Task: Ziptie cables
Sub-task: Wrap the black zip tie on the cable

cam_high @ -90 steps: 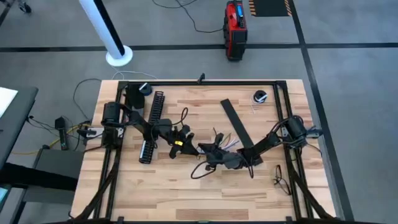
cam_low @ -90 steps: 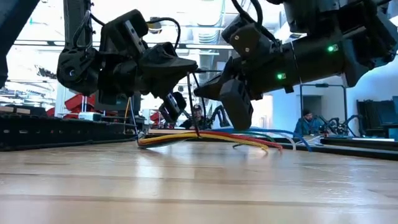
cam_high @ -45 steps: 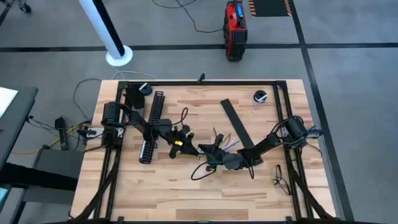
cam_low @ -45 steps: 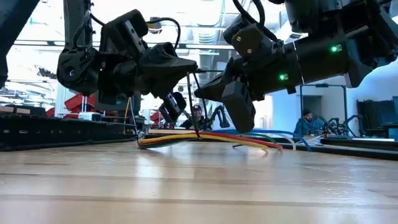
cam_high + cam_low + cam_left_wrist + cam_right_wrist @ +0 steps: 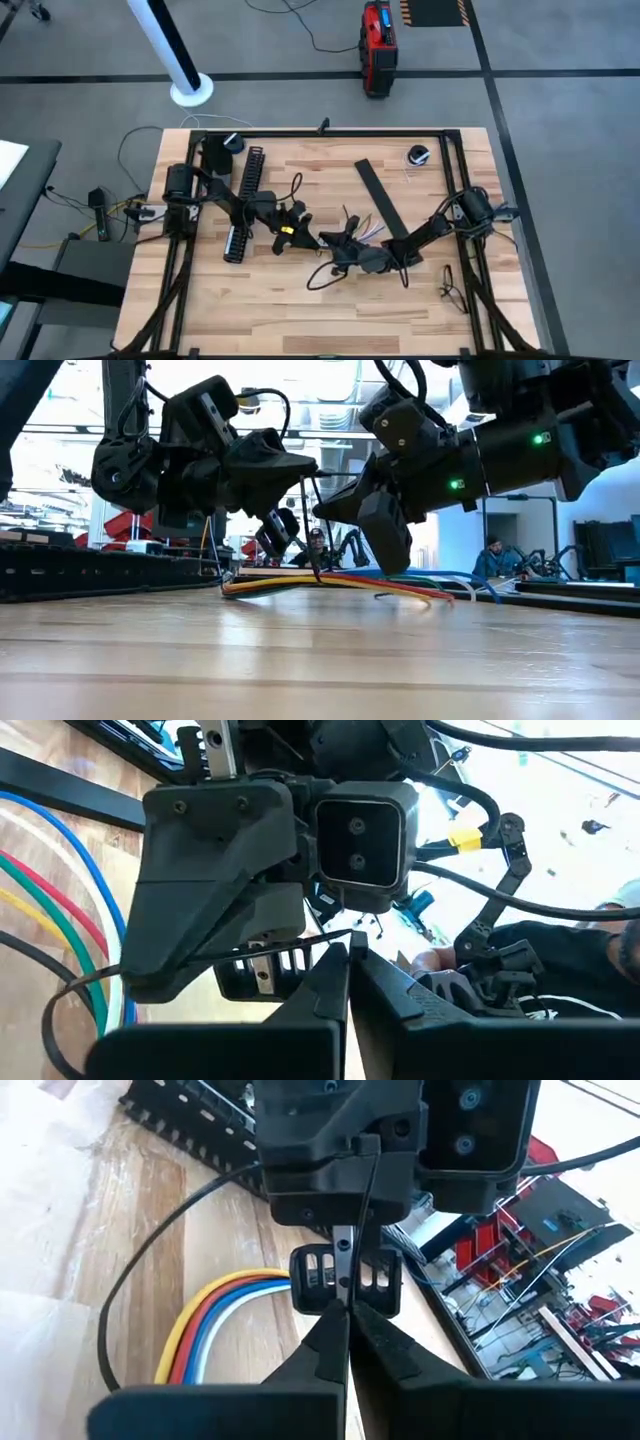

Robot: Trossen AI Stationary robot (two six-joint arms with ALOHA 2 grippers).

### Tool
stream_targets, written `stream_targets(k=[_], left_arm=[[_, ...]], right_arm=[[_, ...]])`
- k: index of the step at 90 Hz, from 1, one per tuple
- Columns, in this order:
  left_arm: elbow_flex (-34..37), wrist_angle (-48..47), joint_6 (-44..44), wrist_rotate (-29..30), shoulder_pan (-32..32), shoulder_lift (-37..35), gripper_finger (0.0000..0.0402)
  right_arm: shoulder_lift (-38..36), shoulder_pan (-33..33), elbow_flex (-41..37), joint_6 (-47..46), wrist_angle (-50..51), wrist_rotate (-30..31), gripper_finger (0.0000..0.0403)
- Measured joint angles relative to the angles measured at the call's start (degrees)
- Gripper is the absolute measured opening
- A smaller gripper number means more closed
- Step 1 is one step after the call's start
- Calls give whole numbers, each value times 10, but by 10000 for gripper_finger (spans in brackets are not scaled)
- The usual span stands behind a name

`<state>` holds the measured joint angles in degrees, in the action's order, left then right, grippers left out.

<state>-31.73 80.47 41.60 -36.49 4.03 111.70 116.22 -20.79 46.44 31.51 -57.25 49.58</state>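
Both arms reach inward — left claw [image 5: 297, 224] and right claw [image 5: 335, 245] pinched closed, tips near each other.

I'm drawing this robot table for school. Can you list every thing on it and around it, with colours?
cables: one bundle, yellow, red, blue, white, green; table middle, between the grippers
zip tie: one, thin black; looped down around the cables, held by both grippers
slotted channel: one, black; left part of table
flat strip: one, black; right of middle
small round object: one, black and white; far right corner
table: one, light wood, black frame
red case: one; floor behind table
white pole: one; floor, far left
left gripper: black; shut on zip tie
right gripper: black; shut on zip tie
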Motion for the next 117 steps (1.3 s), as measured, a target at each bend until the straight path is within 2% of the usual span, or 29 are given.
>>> stream_targets(k=[81, 117], left_arm=[[0, -1, 2, 0, 0, 0, 0], [0, -8, 1, -2, 0, 0, 0]], right_arm=[[0, 7, 0, -10, -3, -15, 0], [0, 7, 9, 19, -21, -17, 0]])
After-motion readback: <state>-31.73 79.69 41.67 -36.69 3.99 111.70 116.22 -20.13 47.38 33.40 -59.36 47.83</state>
